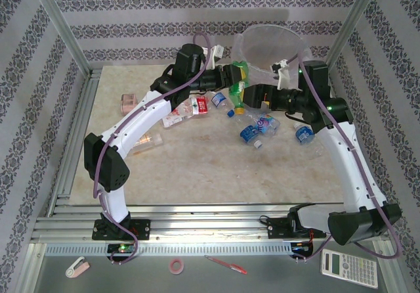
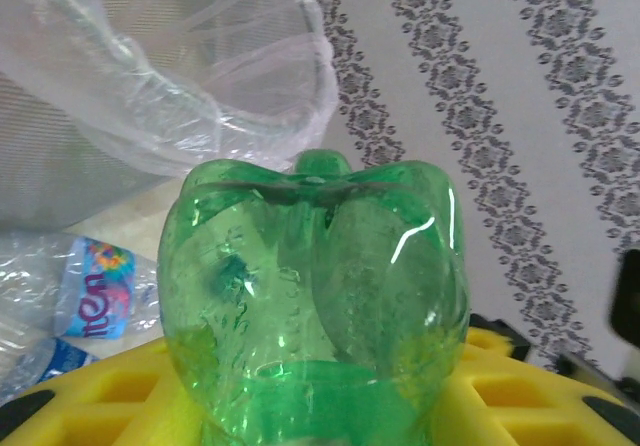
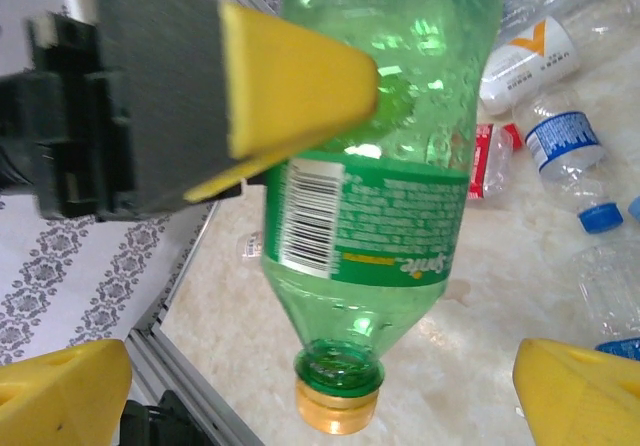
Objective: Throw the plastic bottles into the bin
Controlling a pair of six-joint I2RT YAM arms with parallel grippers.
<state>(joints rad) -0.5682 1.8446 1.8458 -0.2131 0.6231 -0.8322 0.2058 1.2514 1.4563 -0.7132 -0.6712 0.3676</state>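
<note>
My left gripper is shut on a green plastic bottle and holds it in the air, beside the bin. In the left wrist view the bottle's lobed base sits between my yellow fingers, with the bag-lined bin up and to the left. In the right wrist view the green bottle hangs with its yellow cap down, and the left gripper's pad presses its side. My right gripper is open, its fingers wide on either side of the cap.
Several more plastic bottles lie on the table: blue-labelled ones, one by the right arm, a red-labelled one, a clear one. A pinkish box sits at the left. Aluminium rails edge the table.
</note>
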